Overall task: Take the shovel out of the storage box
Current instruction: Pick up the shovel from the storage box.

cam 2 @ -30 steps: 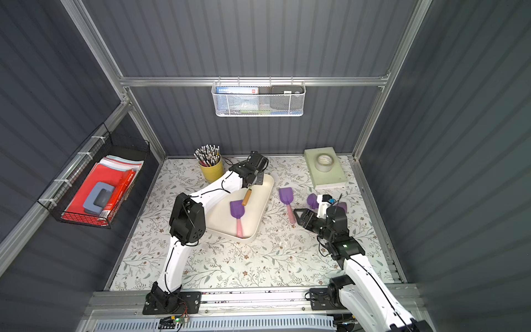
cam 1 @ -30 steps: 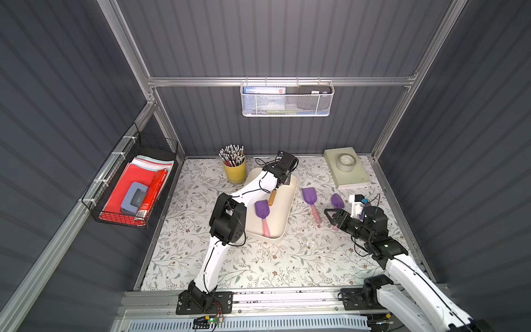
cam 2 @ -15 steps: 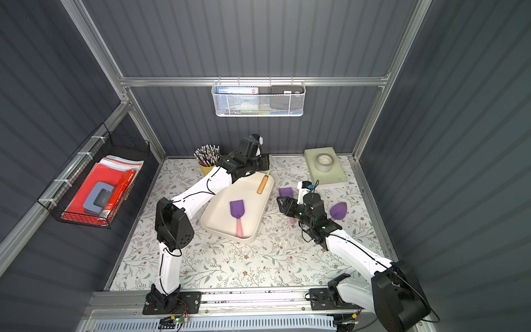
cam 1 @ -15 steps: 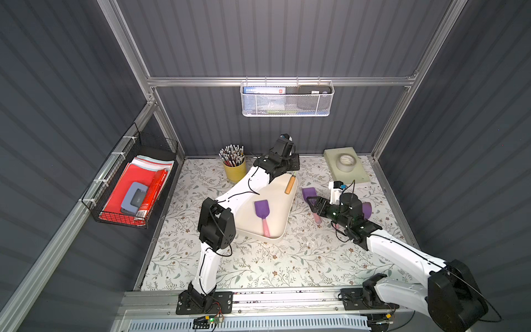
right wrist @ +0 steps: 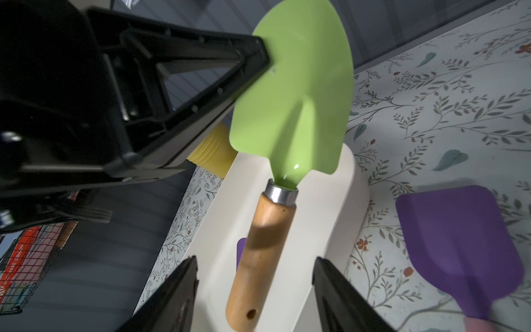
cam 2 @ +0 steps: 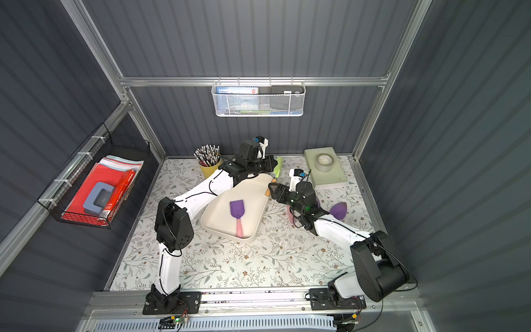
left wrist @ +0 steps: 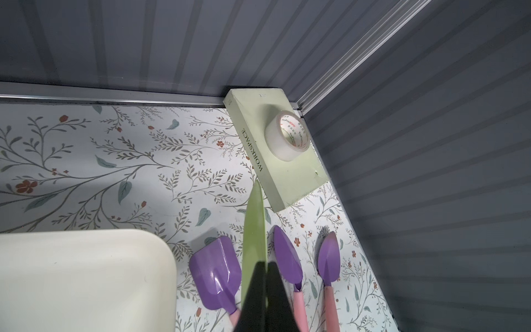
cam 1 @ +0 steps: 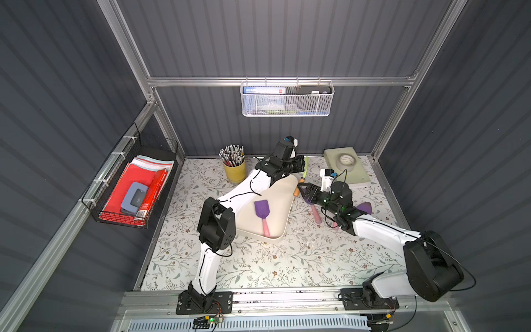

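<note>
**Handover slip risk above the box**

The box (cam 1: 280,205) is set mid-tabletop, and a purple shovel (cam 1: 262,211) is left inside. Over its far corner the green shovel (right wrist: 293,95) is pinched by its thin blade in the left gripper (left wrist: 263,276). Its handle is flanked by the spread right gripper (right wrist: 255,261). If released before those jaws close, it would likely be dropped into the box.

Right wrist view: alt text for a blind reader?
A green shovel, held by its blade in the left gripper, hangs over the storage box rim. The right gripper, open, flanks its wooden handle without touching. A purple shovel lies on the table.
</note>
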